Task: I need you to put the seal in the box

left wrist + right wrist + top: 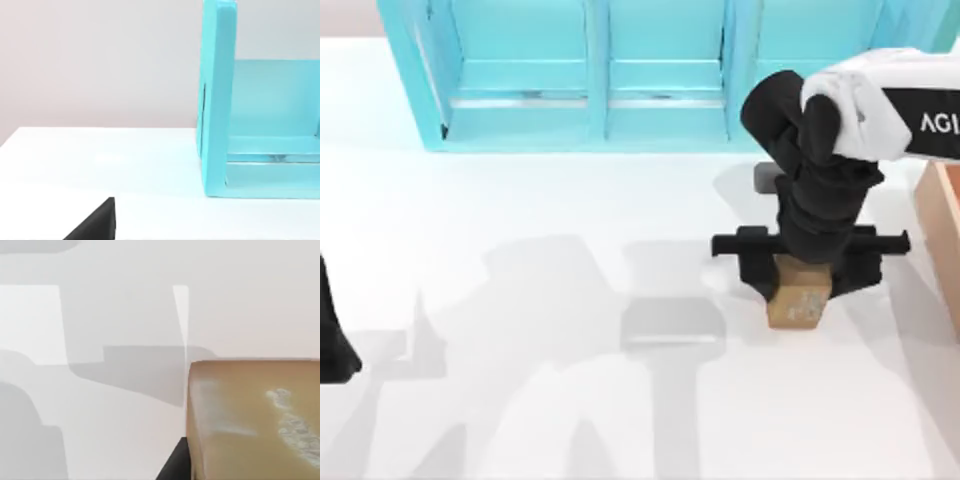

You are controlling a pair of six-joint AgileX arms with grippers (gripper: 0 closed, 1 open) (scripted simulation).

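The seal [796,305] is a small tan block with a whitish speckled mark. My right gripper [802,278] is shut on its top, right of the table's middle. The block's shadow falls well off to the left on the white table, so it hangs above the surface. The right wrist view shows the seal [252,422] up close, with a dark fingertip [174,466] beside it. The box [942,225] is a salmon-brown wall at the right edge, a short way right of the gripper. My left arm [334,335] is parked at the left edge.
A big light-blue three-bay shelf unit [600,75] spans the back of the table; its end wall [218,100] appears in the left wrist view. A small grey piece beside the right arm is part of its wrist.
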